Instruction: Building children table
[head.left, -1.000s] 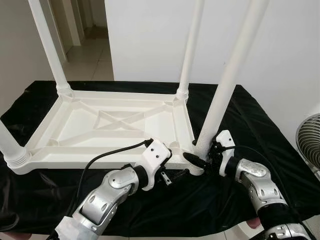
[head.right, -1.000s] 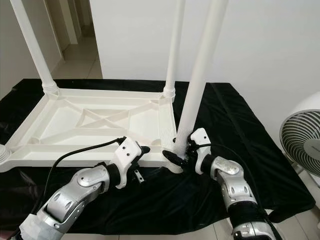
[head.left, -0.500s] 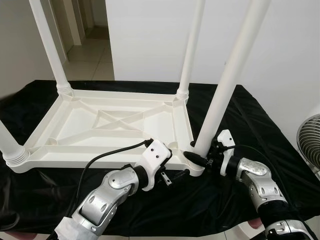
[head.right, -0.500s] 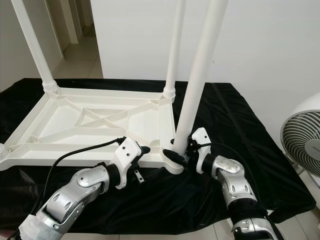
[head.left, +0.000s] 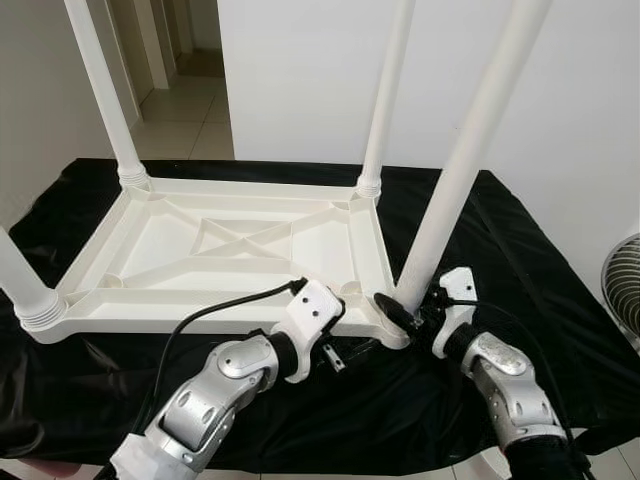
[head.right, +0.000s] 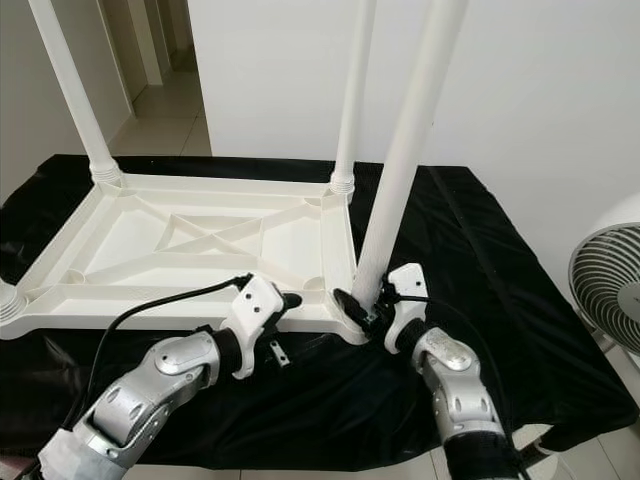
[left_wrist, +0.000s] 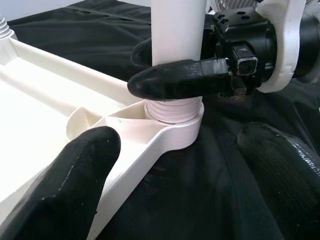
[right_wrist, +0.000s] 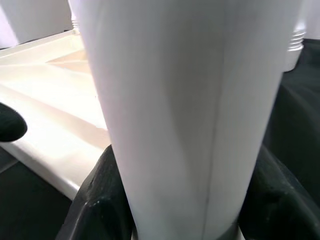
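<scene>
While my right pincer (head.left: 408, 312) grips the tall white plastic leg (head.left: 455, 190) just above its corner socket, the upturned white plastic children's tabletop (head.left: 225, 250) lies on the black-draped table (head.left: 520, 250), three other legs already standing. From my left wrist, my left pincer (left_wrist: 175, 165) hangs released, one finger on the tabletop's rim, the ribbed leg base showing above the socket. From my right wrist, that leg stands upright; forcing it could jam it crooked. A white fan (head.right: 610, 290) stands nearby.
</scene>
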